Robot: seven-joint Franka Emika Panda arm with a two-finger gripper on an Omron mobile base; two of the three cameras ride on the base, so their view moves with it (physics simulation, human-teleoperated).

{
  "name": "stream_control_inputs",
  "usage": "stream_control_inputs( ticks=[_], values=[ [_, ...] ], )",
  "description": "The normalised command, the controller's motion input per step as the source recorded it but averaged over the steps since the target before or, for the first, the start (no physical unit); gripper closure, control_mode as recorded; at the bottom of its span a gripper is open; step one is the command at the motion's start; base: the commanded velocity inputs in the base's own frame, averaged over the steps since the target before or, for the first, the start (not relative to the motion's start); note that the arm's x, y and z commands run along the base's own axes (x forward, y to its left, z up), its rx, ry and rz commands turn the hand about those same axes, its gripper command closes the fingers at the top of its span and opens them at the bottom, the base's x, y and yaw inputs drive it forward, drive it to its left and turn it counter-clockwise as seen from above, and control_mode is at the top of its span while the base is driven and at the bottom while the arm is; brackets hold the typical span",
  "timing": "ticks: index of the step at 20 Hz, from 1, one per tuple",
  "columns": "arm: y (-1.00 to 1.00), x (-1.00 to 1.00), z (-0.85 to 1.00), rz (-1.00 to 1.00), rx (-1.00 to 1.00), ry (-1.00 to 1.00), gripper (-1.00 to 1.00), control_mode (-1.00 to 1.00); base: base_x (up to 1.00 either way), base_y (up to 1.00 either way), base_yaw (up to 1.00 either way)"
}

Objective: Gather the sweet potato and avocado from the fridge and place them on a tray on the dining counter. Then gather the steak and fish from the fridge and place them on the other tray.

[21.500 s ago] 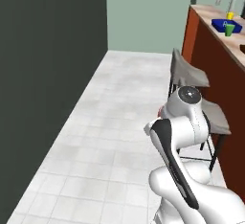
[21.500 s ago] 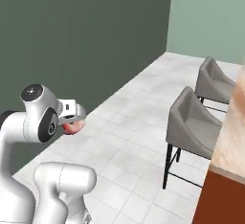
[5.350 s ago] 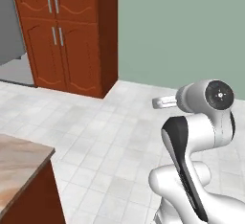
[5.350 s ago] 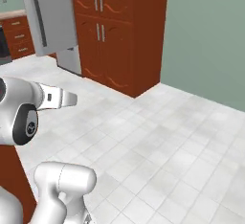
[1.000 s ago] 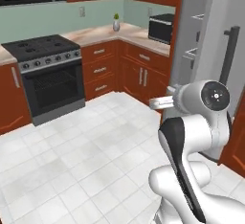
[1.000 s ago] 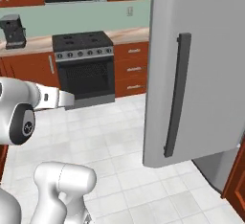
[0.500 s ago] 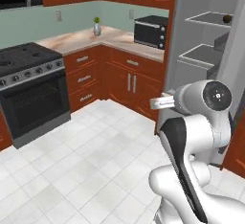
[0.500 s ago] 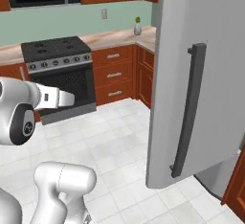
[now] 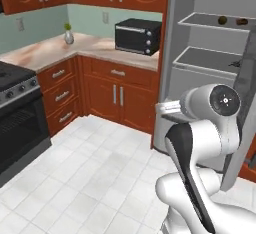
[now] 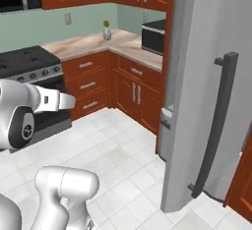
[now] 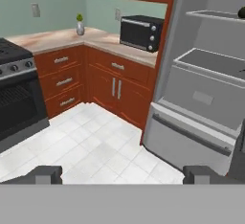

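White floor tiles (image 9: 95, 168) run up to red-brown wooden cabinets under a beige marbled wall table (image 9: 75, 48), which carries a black toaster oven (image 9: 138, 36) and a small vase with a green sprig (image 9: 68, 34). At the left stands a black stove (image 9: 15, 108).

The tall silver-grey fridge (image 10: 206, 91) stands open at the right, its door with the long dark vertical handle (image 10: 214, 126) swung out toward the robot. Pale shelves (image 9: 215, 58) show inside; on the top shelf lie two small dark lumps (image 9: 232, 21), too small to tell apart. A pale drawer front (image 11: 191, 122) sits below the shelves.

The two-finger tool (image 11: 122, 174) has its jaws spread to their widest, with one dark fingertip (image 11: 45, 173) at each side of the hand view, and it holds and touches nothing. It hangs in the air above the floor, well apart from the fridge and pointing toward the corner between cabinets and fridge.

The white arm (image 9: 200, 128) is folded close over its base, the forearm held roughly level and reaching forward at about the height of the table top.
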Motion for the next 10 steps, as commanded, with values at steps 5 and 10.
stream_control_inputs(
  ticks=[5,10],
  values=[
    [0.0,0.0,0.0,0.0,0.0,0.0,-1.0,1.0,0.5,0.29,-0.47],
    [0.0,0.0,0.0,0.0,0.0,0.0,-1.0,1.0,0.66,0.37,-0.51]
  ],
)
